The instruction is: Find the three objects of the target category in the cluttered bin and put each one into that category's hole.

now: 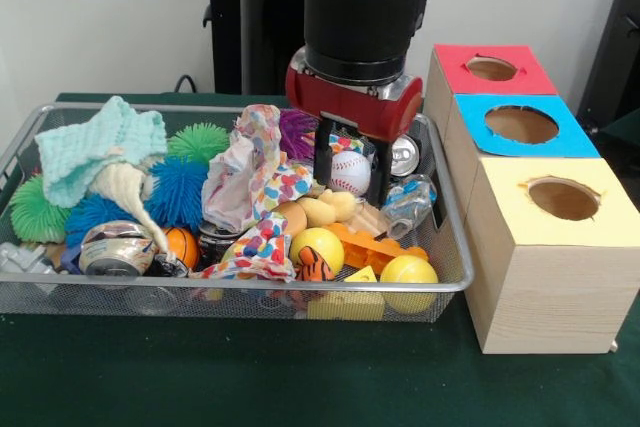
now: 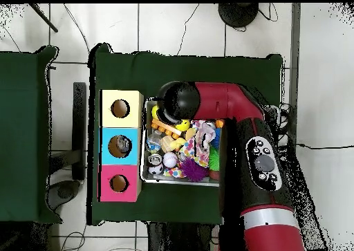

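a wire mesh bin [image 1: 440,285] is set on the green-covered worktop [image 1: 300,377], and just beside it a wooden box is seen with three holes in a row — a red-topped hole [image 1: 492,68], a blue-topped hole [image 1: 521,124] and a yellow-topped hole [image 1: 563,198]. the red and black arm is lowered into the bin's end nearest the box, and the end effector [image 1: 350,173] is open around a white baseball [image 1: 349,173] with red stitching, one black finger [image 1: 381,175] being placed on each side of it. the ball is resting in the clutter. below and in front of it two yellow balls [image 1: 408,274] are seen, along with an orange block [image 1: 382,245], a small yellow duck [image 1: 330,208] and a crushed can [image 1: 408,156] at the back. further along the bin spiky blue and green balls [image 1: 178,190], a mint knitted cloth [image 1: 100,142] and a spotted cloth [image 1: 262,169] are piled. in the overhead view the baseball is seen beside the arm.
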